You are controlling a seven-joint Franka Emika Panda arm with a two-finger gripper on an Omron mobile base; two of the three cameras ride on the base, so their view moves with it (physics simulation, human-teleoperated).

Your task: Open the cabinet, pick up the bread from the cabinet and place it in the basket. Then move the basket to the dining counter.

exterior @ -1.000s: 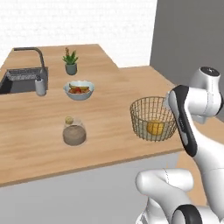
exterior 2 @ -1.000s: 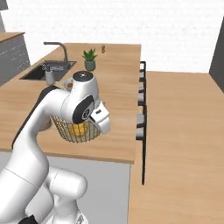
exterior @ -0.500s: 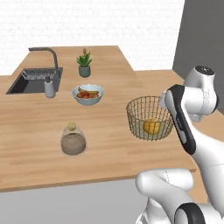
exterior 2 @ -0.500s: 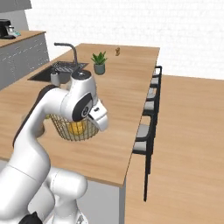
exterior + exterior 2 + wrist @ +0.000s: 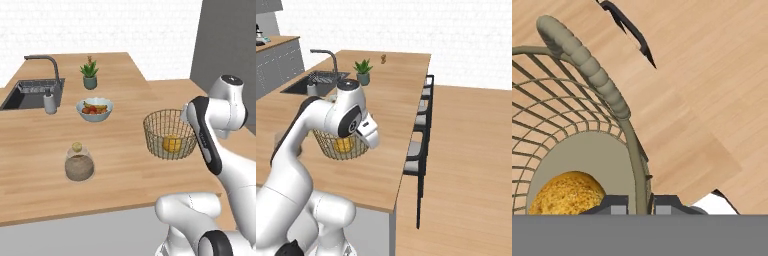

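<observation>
Item: basket (image 5: 169,135), round tan wire mesh with a solid beige base. Location: over the near right part of the dining counter (image 5: 50,145), toward the near edge, at about 4 o'clock from the blue fruit bowl (image 5: 94,109) in the left base view. Whether its base touches the wood or hangs just above it cannot be told.

Contents: one bread bun (image 5: 171,143), golden, on the basket floor. In the hand view the bun (image 5: 567,194) lies at about 10 o'clock from the fingertips, inside the wall.

Gripper (image 5: 638,206): closed on the basket rim. The two dark tips pinch the wire wall between them, one inside and one outside; the thick rim roll runs up and away from the grip toward 11 o'clock. In the left base view the hand sits at the 3 o'clock side of the basket, partly hidden by the forearm.

Key relation: the basket hangs off one point on its rim, its body wholly to the 9 o'clock side of the hand in the left base view. Being round, it has no long axis.

Judgement: bread step done; carry step in hand. Open counter lies toward 9 to 11 o'clock. The glass-domed jar (image 5: 79,164) at 9 o'clock is the nearest obstacle.

Risk: an off-centre grip may let the basket tilt.
</observation>
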